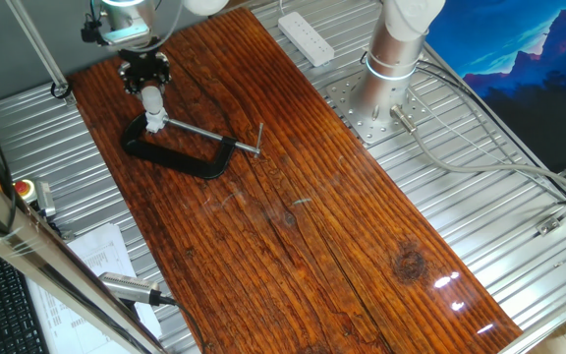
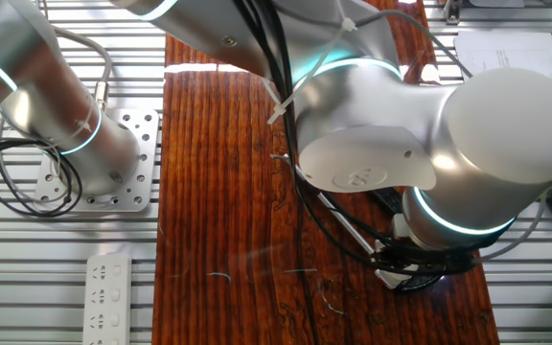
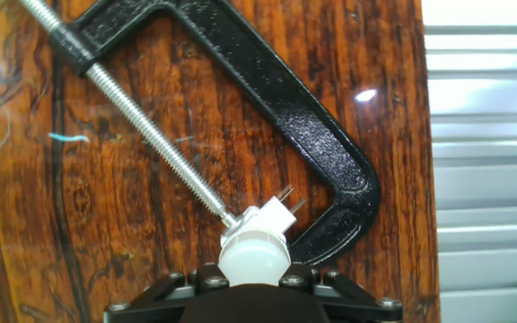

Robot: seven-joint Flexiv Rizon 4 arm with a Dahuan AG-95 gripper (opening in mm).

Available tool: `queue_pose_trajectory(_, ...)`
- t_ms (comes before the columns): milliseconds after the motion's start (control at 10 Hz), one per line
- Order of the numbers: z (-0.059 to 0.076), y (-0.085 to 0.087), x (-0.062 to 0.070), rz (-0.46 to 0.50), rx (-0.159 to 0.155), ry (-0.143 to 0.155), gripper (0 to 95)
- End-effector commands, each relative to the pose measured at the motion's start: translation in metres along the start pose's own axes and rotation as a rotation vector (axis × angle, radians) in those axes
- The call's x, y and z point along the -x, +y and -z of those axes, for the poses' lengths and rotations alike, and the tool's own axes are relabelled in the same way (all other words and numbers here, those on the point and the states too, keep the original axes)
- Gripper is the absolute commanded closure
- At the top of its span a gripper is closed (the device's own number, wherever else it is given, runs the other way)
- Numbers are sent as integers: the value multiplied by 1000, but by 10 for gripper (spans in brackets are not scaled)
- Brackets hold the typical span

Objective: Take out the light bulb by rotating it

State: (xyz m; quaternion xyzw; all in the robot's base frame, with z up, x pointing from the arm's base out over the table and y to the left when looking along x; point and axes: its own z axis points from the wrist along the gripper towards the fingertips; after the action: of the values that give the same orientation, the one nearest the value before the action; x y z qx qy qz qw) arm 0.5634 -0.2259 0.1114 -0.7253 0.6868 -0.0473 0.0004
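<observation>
The light bulb (image 3: 254,256) is a frosted white dome at the bottom of the hand view, and it sits between the black fingers of my gripper (image 3: 254,272), which is shut on it. Just beyond it lies the small white socket stub (image 3: 271,216), pinched between the screw rod (image 3: 142,126) and the jaw of the black C-clamp (image 3: 330,152). In one fixed view my gripper (image 1: 146,77) points down at the bulb (image 1: 151,97), directly over the socket (image 1: 155,122) and clamp (image 1: 180,157). I cannot tell whether bulb and socket still touch. In the other fixed view the arm hides them.
The clamp lies near the far left end of the wooden board (image 1: 293,226). A white power strip (image 1: 306,36) and the arm's base (image 1: 391,59) stand off the board's right side. A red button (image 1: 25,189) and papers (image 1: 101,256) lie to the left.
</observation>
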Motion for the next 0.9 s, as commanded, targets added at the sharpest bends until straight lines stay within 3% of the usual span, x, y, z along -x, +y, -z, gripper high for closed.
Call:
queue_pose_trajectory(100, -1, 0, 1, 88, -1, -1, 950)
queue_pose_trajectory(900, -2, -1, 7, 335, 3, 5, 950)
